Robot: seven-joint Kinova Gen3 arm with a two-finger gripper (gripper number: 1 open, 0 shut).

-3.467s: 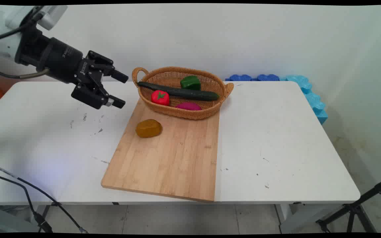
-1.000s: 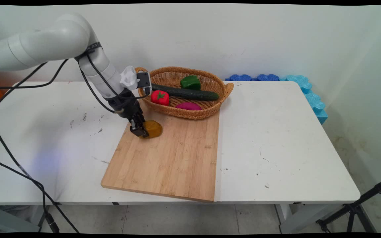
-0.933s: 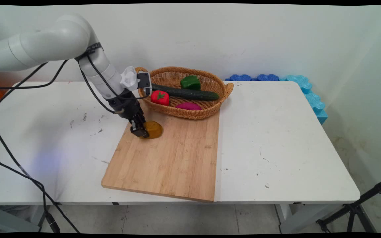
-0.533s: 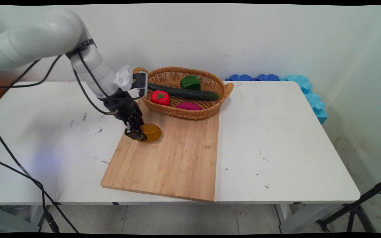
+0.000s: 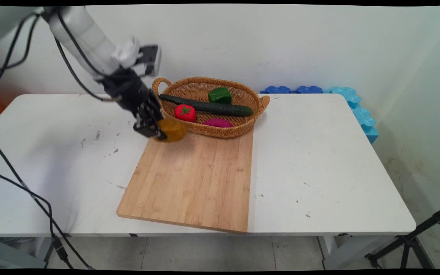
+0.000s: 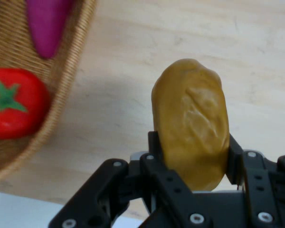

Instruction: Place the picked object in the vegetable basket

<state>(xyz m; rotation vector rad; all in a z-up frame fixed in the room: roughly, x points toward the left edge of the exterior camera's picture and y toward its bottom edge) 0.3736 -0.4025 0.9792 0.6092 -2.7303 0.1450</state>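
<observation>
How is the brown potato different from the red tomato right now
The potato is mustard brown and oblong; the tomato is bright red, rounder, with a green star-shaped top. The potato is clamped in the gripper and lifted off the cutting board; the tomato lies in the wicker basket, touched by nothing but the cucumber beside it. Both look like toy produce.

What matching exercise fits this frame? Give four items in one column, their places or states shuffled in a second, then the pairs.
Items:
1. brown potato-shaped toy
2. red toy tomato
3. long dark green cucumber
4. pale wooden cutting board

Places or states:
A. lying flat on the white table
B. stretched across the woven wicker basket
C. clamped in the black gripper, lifted off the board
D. in the basket's near left part

Pairs: 1-C, 2-D, 3-B, 4-A
</observation>
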